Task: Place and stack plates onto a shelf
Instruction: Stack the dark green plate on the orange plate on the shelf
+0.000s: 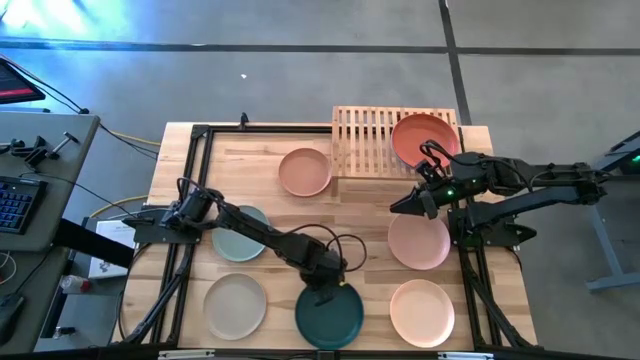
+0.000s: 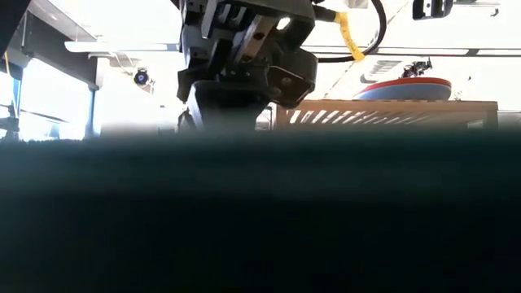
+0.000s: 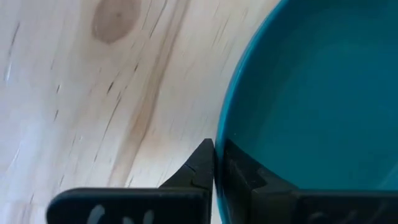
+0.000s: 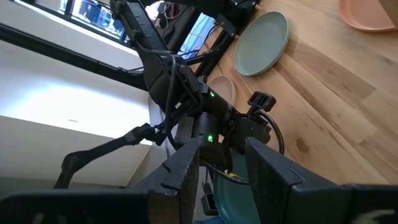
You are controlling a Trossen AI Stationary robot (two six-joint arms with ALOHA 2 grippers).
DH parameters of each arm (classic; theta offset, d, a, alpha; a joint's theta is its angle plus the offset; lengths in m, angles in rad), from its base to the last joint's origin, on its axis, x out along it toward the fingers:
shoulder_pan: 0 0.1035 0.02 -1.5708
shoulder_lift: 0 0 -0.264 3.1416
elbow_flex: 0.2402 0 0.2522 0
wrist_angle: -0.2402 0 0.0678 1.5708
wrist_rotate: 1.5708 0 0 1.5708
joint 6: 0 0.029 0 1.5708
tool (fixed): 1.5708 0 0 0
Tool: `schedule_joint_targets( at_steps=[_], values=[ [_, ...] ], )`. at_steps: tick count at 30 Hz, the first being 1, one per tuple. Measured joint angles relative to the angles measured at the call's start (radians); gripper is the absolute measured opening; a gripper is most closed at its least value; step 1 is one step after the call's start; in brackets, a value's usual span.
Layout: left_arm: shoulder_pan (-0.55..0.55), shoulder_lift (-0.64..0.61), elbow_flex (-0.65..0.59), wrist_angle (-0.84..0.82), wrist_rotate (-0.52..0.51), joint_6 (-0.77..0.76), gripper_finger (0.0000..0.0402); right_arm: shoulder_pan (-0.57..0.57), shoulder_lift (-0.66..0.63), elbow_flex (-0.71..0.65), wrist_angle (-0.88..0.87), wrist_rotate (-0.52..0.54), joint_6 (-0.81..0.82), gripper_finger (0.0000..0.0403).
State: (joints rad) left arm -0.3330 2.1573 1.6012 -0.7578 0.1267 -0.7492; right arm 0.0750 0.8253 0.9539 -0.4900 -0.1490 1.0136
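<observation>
Fingers (image 3: 214, 163) of the left arm pinch the round matte dark teal plate's (image 3: 311, 93) rim.

The high view looks straight down on the whole surface (image 1: 260, 150). The low view sits level, close behind the dark teal plate (image 1: 329, 315). Both show the shelf (image 2: 383, 114).

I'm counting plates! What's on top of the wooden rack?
On the bamboo rack sits a red-orange plate; the low view shows a blue plate beneath it. Anything lower is hidden.
</observation>
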Motion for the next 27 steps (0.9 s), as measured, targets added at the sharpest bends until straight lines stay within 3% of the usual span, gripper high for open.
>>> schedule_joint_targets(
  at_steps=[10,16,22,27],
  values=[
    [0.033,-0.083,-0.001,-0.113,-0.042,0.048,0.0002,0.0,0.0,0.0,0.01,-0.013,-0.07,0.0114],
    [0.069,-0.167,-0.002,-0.211,-0.065,0.074,0.0001,0.0,0.0,0.0,0.153,-0.014,-0.225,0.0114],
    [0.105,-0.26,-0.002,-0.286,-0.065,0.114,0.0001,0.0,0.0,0.0,0.34,-0.014,-0.289,0.0114],
    [0.14,-0.339,-0.002,-0.37,-0.065,0.141,0.0001,0.0,0.0,0.0,0.39,0.035,-0.345,0.0114]
  ],
)
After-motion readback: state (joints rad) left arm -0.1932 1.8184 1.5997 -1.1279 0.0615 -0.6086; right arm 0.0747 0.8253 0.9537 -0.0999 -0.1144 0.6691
